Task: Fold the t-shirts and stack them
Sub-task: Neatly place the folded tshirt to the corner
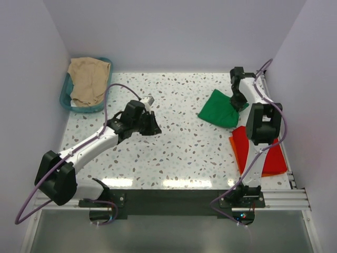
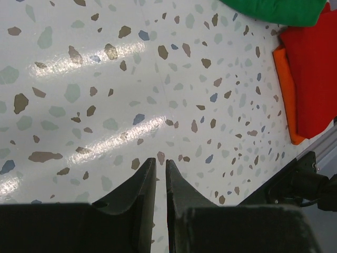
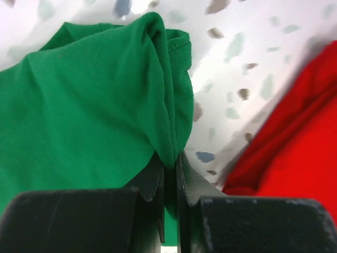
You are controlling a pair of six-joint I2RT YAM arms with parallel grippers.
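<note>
At the far right of the table (image 1: 174, 153), the right gripper (image 3: 169, 163) pinches a fold of the green t-shirt (image 1: 220, 109), bunched just beyond the folded red-orange t-shirt (image 1: 274, 158). The left gripper (image 2: 160, 164), well to the left, hangs nearly closed and empty. The right arm hides part of the red-orange shirt.
</note>
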